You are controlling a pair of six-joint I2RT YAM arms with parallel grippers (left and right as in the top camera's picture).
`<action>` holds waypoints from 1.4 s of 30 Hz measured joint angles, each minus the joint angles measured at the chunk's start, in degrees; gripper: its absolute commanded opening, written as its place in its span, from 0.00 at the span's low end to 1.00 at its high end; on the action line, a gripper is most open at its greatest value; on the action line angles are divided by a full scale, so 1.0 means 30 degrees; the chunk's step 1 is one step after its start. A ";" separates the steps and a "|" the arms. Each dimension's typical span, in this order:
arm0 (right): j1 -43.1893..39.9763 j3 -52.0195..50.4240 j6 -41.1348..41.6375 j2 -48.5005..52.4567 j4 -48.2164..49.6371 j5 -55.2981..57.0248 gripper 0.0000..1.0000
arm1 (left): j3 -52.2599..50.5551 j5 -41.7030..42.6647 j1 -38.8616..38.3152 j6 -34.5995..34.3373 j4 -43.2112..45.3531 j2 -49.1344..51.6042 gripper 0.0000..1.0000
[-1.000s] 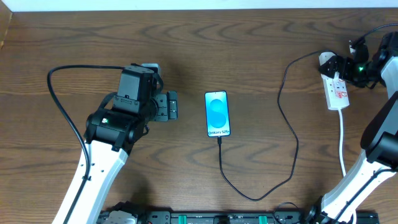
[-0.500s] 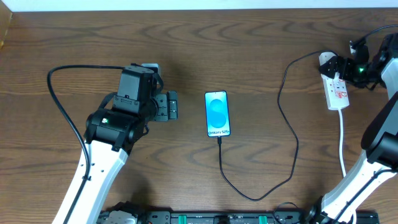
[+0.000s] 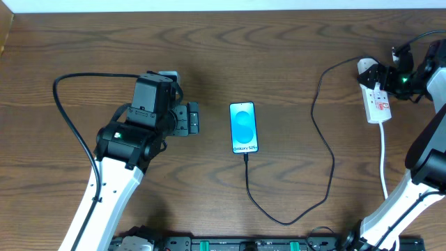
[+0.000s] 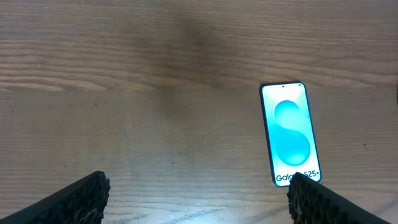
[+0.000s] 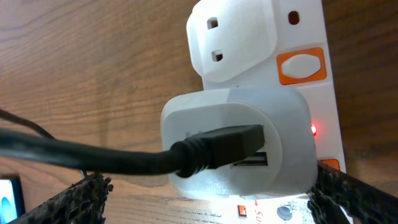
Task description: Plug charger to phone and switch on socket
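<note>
Brown wood-grain table point(image 3: 279, 42) is carrying everything. At its left, the left gripper point(image 3: 193, 118) is pointing toward 3 o'clock, its fingers point(image 4: 81, 199) standing wide apart and holding nothing. The phone point(image 3: 243, 127) is lying flat near the table's middle, at 3 o'clock from that gripper and apart from it, its screen glowing blue. The charger point(image 3: 246, 178) is entering the phone's 6 o'clock end, looping toward 5 o'clock, then climbing toward 12 and bending to 2 o'clock, where its white plug point(image 5: 249, 143) is sitting in the socket point(image 3: 378, 104). The socket is lying at the far right, at 2 o'clock from the phone, its white cord point(image 3: 383, 160) trailing toward 6 o'clock. The right gripper point(image 3: 383, 73) is hovering over the socket's 12 o'clock end. In the wrist view its fingers point(image 5: 81, 193) are spreading to either side of the plug; whether they are touching it I cannot tell. A small red light point(image 5: 313, 129) is glowing beside the plug, with an orange switch point(image 5: 301, 67) at 12 o'clock from it.
</note>
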 measured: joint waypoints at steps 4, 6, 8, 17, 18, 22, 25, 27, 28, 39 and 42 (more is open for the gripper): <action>0.0051 0.0015 0.0510 -0.0036 0.0007 0.0612 0.98 | 0.0000 0.0000 0.0000 -0.0007 0.0000 0.0000 0.91; 0.0051 0.0087 0.0772 -0.0051 -0.0102 0.0787 0.98 | 0.0000 0.0000 0.0000 0.0000 0.0000 0.0000 0.91; 0.0044 0.0138 0.1107 -0.0080 -0.0226 0.1049 0.98 | 0.0000 0.0000 0.0000 0.0000 0.0000 0.0000 0.91; -0.0277 0.0058 0.2382 -0.1821 -0.0925 0.2375 0.99 | 0.0000 0.0000 0.0000 0.0000 0.0000 0.0000 0.92; -0.0291 0.0051 0.2433 -0.2382 -0.1013 0.2441 0.99 | 0.0000 0.0000 0.0000 -0.0007 0.0007 0.0000 0.91; -0.0291 0.0051 0.2579 -0.5260 -0.1457 0.2565 0.99 | 0.0000 0.0000 0.0000 -0.0007 0.0000 0.0000 0.91; -0.0291 0.0051 0.2659 -0.7278 -0.2040 0.2572 0.99 | 0.0000 0.0007 0.0000 -0.0007 0.0000 0.0000 0.91; -0.0291 0.0051 0.2703 -0.8466 -0.2543 0.2579 0.99 | 0.0000 0.0000 0.0000 0.0000 0.0000 0.0000 0.91; -0.0291 0.0051 0.2703 -0.8925 -0.2783 0.2586 0.99 | 0.0000 0.0000 0.0000 0.0000 -0.0007 0.0000 0.92; -0.0240 0.0051 0.3286 -1.1482 -0.4896 0.2572 0.99 | 0.0000 0.0000 0.0000 0.0000 0.0000 0.0000 0.92; -0.0240 0.0051 0.3351 -1.1475 -0.4962 0.2579 0.99 | 0.0000 0.0000 0.0000 0.0000 0.0000 0.0000 0.92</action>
